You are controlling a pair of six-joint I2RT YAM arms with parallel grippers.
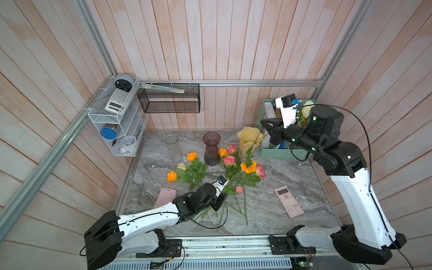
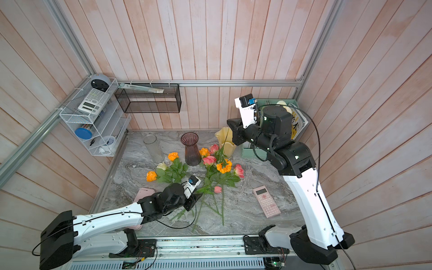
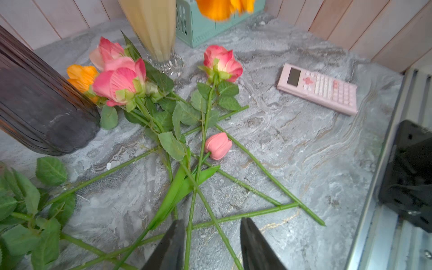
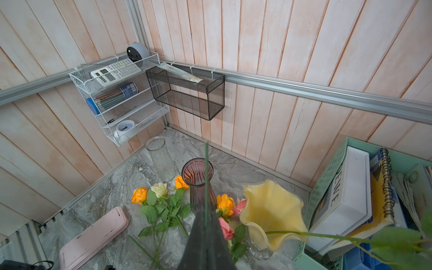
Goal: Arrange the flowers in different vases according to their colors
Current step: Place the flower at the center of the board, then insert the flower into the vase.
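While the left pincer (image 3: 211, 221) is hovering half open astride crossed flower stems (image 3: 208, 210) on the worktop (image 3: 304, 152), it should be settling around one stem only before closing. At the far right, the shut right pincer (image 4: 205, 214) is dangling an orange marigold (image 1: 248, 167) beside the yellow vase (image 1: 243, 135). White box (image 4: 346, 187) lettering is showing only partly.

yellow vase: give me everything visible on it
The yellow vase is pale, glossy, translucent-looking glass with a wavy ruffled rim and a ribbed body narrowing to a clear glass foot. It stands upright on the marble tabletop near the back, close beside the mint-green file holder, with pink roses lying near its base. Its interior looks empty. A green stem crosses its rim; contact is unclear.
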